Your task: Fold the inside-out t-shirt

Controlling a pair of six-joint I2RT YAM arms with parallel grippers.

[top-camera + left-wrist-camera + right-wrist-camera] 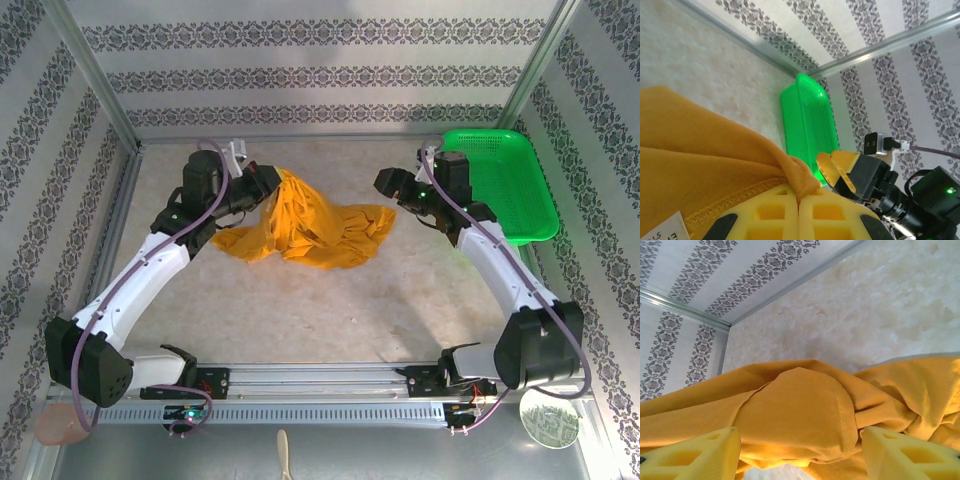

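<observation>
The inside-out t-shirt [310, 230] is a mustard-orange heap at the middle back of the table. One part of it is pulled up toward my left gripper [268, 185]. In the left wrist view the left gripper [799, 200] is shut on a fold of the t-shirt [700, 160] beside a stitched hem, and a small white label [670, 227] shows at the lower left. My right gripper [388, 183] stands open at the shirt's right edge. Seen from the right wrist, the right gripper [800, 450] has its fingers spread wide, with a rounded, seamed part of the t-shirt [795, 410] lying between and ahead of them.
A green plastic basket [500, 180] sits at the back right corner, close behind the right arm; its green wall [807, 117] also appears in the left wrist view. Patterned walls and metal rails enclose the table. The near half of the tabletop [320, 310] is bare.
</observation>
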